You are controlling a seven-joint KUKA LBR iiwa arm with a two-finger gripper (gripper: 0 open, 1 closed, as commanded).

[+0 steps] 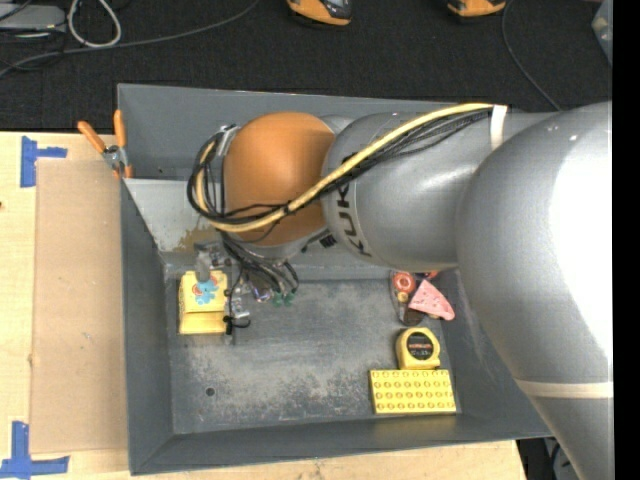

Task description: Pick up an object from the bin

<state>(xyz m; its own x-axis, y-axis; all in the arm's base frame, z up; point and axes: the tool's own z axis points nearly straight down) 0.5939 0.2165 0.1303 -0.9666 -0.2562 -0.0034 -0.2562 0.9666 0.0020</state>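
My gripper [236, 308] hangs low at the left of the bin, under the orange wrist cover. Right beside its left side lies a small yellow block [200, 306] with a coloured picture on top, close to the bin's left wall. A dark fingertip reaches the floor at the block's right edge. Whether the block sits between the fingers I cannot make out.
At the right of the bin lie a yellow studded plate [413, 390], a yellow tape measure [417, 347] above it, and a pink wedge [432, 301] with a small red-ringed piece [403, 284]. The arm covers the bin's upper right.
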